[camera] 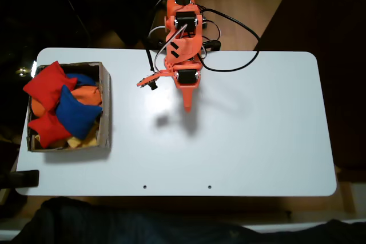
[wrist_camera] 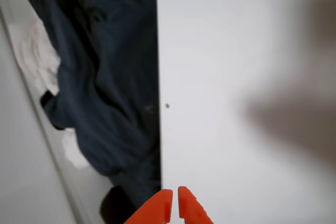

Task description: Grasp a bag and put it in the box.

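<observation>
In the fixed view, a shallow rectangular brown cardboard box (camera: 105, 104) with low raw-edged walls sits at the left end of the white rounded-corner tabletop (camera: 257, 135). It is heaped with plump square fabric beanbags with pointed corners. Two are bright red: one red bag (camera: 48, 86) rides high at the box's top left corner, its corner poking over the wall, and a second red bag (camera: 48, 128) lies at the lower left. One blue beanbag (camera: 77, 112) lies across the middle, touching both reds (a further patch of blue (camera: 83, 78) shows behind it; whether that is a separate bag I cannot tell). Orange beanbags (camera: 87, 94) fill the gaps; their count is unclear. The orange robot arm (camera: 183, 32) stands at the tabletop's far edge, well apart from the box, its pincer (camera: 187, 107) pointing down over bare white surface, holding nothing.

In the wrist view, the pincer (wrist_camera: 174, 204) enters from the bottom edge, its two orange fingertips (wrist_camera: 160, 205) nearly touching, a thin slit between them, nothing held. Left of the tabletop (wrist_camera: 236, 77) edge lies dark blue cloth (wrist_camera: 100, 77).
</observation>
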Robot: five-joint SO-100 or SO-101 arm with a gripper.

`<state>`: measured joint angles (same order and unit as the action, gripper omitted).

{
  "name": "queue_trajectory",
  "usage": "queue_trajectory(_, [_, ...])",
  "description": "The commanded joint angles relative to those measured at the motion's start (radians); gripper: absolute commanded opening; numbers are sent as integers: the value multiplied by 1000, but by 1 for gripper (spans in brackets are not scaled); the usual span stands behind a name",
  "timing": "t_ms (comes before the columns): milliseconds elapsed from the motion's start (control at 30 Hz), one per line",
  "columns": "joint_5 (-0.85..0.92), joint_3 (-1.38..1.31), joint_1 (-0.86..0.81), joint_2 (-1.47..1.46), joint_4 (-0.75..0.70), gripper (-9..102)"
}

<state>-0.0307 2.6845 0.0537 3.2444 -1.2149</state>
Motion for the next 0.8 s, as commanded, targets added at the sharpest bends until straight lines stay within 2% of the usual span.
queue_trajectory(0, [23,20,-17,23,5,0])
queue_trajectory(467, [44,206,-120,52,40,0])
queue_trajectory(767, [28,272,-129,52,-23,0])
